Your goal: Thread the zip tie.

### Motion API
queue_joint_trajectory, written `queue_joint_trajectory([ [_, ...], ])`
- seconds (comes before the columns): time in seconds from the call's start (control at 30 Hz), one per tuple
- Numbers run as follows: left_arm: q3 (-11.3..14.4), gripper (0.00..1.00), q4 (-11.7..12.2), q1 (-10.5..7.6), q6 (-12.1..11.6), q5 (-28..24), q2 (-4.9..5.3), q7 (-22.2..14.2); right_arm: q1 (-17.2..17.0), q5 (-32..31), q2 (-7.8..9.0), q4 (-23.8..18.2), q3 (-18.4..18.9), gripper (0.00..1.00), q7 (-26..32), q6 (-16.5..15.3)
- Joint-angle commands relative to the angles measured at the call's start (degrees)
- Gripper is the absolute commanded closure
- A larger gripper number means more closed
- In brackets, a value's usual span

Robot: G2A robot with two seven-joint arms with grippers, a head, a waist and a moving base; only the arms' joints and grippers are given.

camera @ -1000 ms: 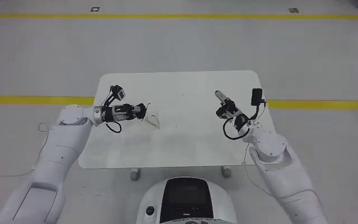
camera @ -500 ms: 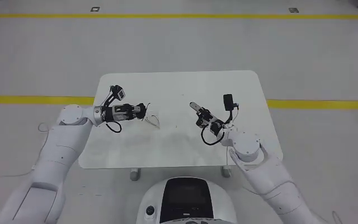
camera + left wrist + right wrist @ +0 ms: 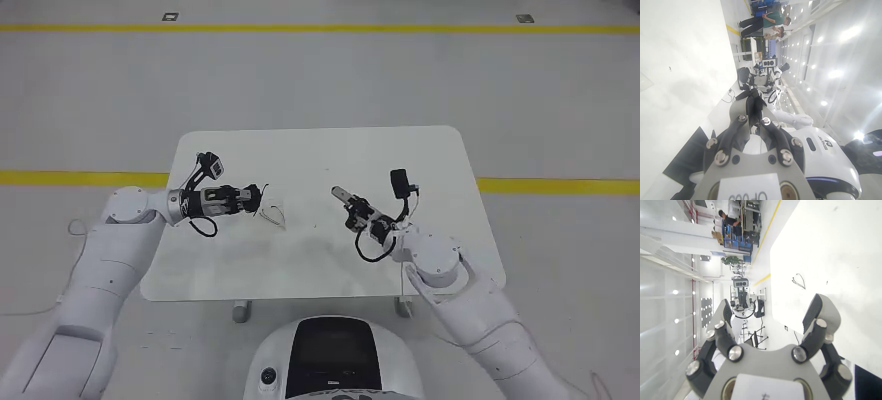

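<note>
I see the zip tie on the white table. It is on the table's left half, about midway between the far edge and the near edge, and it is bent into a thin loop.

My left gripper is over the table's left half too, just beside the zip tie. Its 2 fingers are pressed tight together, and they hold a thin, curved black strip at their tips.

My right gripper is near the middle of the table. Its 2 fingers are spread wide, with nothing between them. On the right wrist camera, the zip tie lies on the table beyond those wide fingers.
</note>
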Motion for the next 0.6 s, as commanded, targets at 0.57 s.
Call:
queue_joint_trajectory([
  [0.57,0.0,1.0,0.0,0.0,0.0,0.0,0.0,0.0,15.9,17.35,-5.6,20.66,-9.71,0.0,9.87,-3.71],
])
